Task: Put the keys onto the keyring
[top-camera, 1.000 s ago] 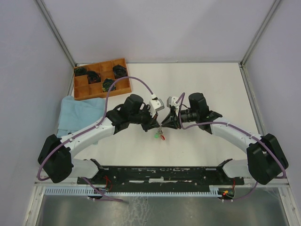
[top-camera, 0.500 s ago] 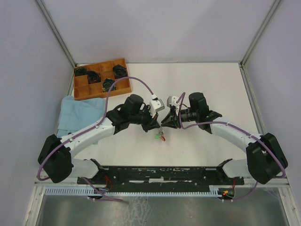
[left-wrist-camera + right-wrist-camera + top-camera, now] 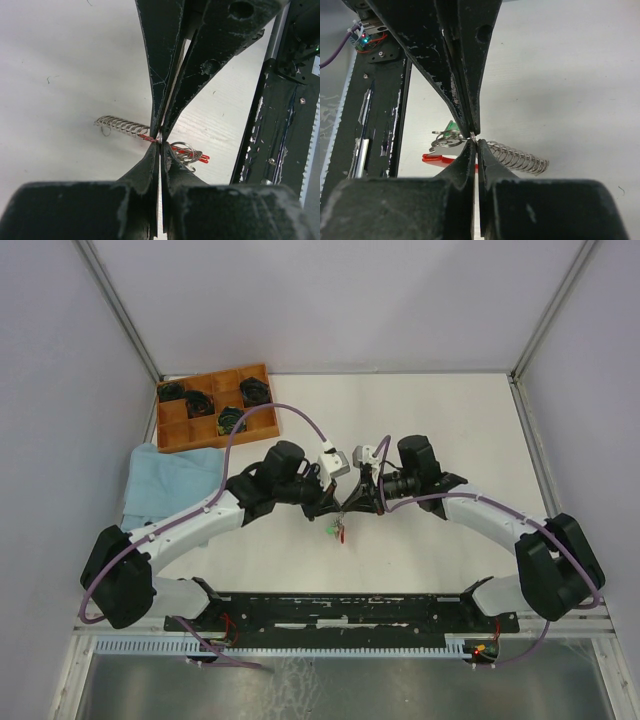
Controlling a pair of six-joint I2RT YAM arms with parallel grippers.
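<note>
White table (image 3: 440,430) inside pale walls fills the background. Over its middle the left gripper (image 3: 159,150) is pinched fully shut, its fingertips clamped on the small metal keyring with a red loop strap and a short silver-grey coiled chain (image 3: 183,150). The grip sits where the chain meets the ring: the chain sticks out to one side of the tips, and the ring and red strap to the other. The keyring hangs clear of the table.

The right gripper (image 3: 476,145) faces it tip to tip, with its jaws also closed. Its tips touch the same joint, though whether they truly grip the metal cannot be told. A small silver key with a green plastic head (image 3: 451,126) hangs at the ring, just below both sets of tips. In the top view it dangles on the side nearest the arm bases.

Well beyond the left gripper, toward the far left corner, sits an orange compartment tray (image 3: 210,376) holding dark round coils (image 3: 253,390). A light blue cloth (image 3: 165,480) lies left of that arm.
</note>
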